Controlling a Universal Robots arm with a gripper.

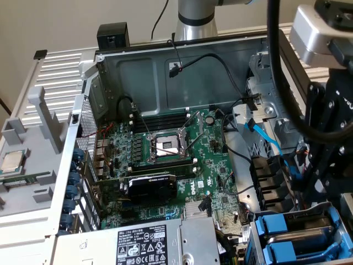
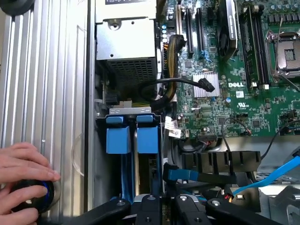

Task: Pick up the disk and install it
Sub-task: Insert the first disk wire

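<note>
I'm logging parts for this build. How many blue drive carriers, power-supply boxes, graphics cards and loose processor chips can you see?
Blue drive carriers: 2
Power-supply box: 1
Graphics card: 1
Loose processor chip: 1
Total: 5

Silver arm column [image 1: 196, 19] standing upright at the far middle of the exterior view. Grey, boxy wrist [image 1: 317, 33] reaching in high at the exterior view's right edge, a thick black cable [image 1: 276, 66] curving down beside it. Black gripper [image 1: 331, 149] hanging straight below the wrist, pointing downward, low at the exterior view's right. Seen partly cut off by the frame.
</note>
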